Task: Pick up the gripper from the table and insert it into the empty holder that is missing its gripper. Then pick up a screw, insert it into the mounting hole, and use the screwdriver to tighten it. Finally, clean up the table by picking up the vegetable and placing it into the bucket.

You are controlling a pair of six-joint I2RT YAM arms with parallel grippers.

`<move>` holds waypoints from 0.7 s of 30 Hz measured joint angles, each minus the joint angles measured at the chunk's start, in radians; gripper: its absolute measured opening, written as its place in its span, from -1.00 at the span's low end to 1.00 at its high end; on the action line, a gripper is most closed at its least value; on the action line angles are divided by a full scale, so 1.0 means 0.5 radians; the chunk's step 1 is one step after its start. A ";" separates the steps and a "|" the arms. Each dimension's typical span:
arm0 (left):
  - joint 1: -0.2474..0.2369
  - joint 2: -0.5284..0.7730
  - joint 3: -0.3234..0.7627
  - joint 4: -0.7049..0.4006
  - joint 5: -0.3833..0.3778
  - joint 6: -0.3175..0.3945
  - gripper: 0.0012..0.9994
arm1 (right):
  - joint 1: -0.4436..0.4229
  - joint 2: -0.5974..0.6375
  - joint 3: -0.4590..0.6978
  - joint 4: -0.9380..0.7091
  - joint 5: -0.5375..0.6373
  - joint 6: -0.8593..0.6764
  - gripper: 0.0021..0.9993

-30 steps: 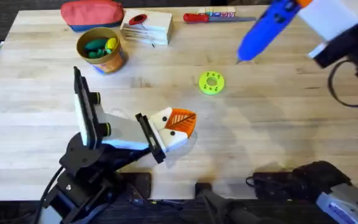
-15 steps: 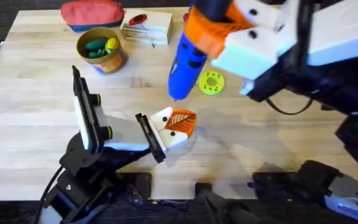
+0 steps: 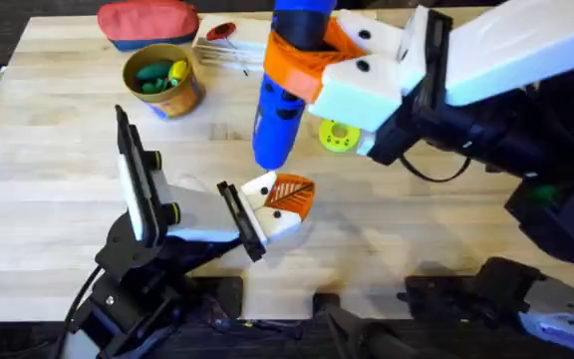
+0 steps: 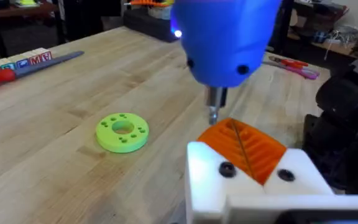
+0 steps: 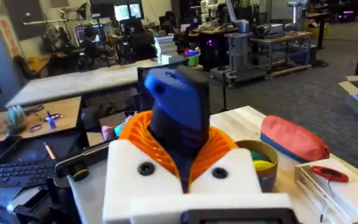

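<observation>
My right gripper (image 3: pixel 302 55) is shut on the blue screwdriver (image 3: pixel 279 110), its orange pads (image 5: pixel 135 134) wrapped around the barrel. The screwdriver points down, and its metal bit (image 4: pixel 214 111) hangs just above my left gripper (image 3: pixel 285 202). That gripper lies on its side on the table and is shut, with nothing between the fingers. Its white holder blocks (image 4: pixel 253 183) carry orange gripper wedges (image 4: pixel 247 146). Two dark round spots (image 4: pixel 227 168) mark the blocks' face; I cannot tell hole from screw. The bucket (image 3: pixel 167 88) at the back left holds green and yellow vegetable pieces (image 3: pixel 152 72).
A green disc (image 3: pixel 337 138) lies on the table right of the screwdriver. At the back edge lie a red pouch (image 3: pixel 147 22) and a white box (image 3: pixel 229 45). A red-handled knife lies beside a row of lettered blocks farther back. My right arm spans the table's right half.
My right arm has swung the blue screwdriver from the far right to the left and down, until its bit hangs over my left gripper. The left arm has not moved.
</observation>
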 joint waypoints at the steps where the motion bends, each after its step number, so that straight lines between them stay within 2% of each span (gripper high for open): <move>1: 0.000 0.000 0.000 -0.001 -0.001 0.000 -0.97 | 0.000 0.001 0.000 0.000 0.001 0.015 -0.99; 9: 0.000 0.000 0.000 0.000 0.000 0.000 -0.97 | 0.000 0.058 0.000 0.000 -0.009 0.178 -0.99; 21: 0.000 0.000 0.000 0.000 -0.001 0.000 -0.97 | 0.001 0.060 0.000 -0.102 -0.046 0.206 -0.99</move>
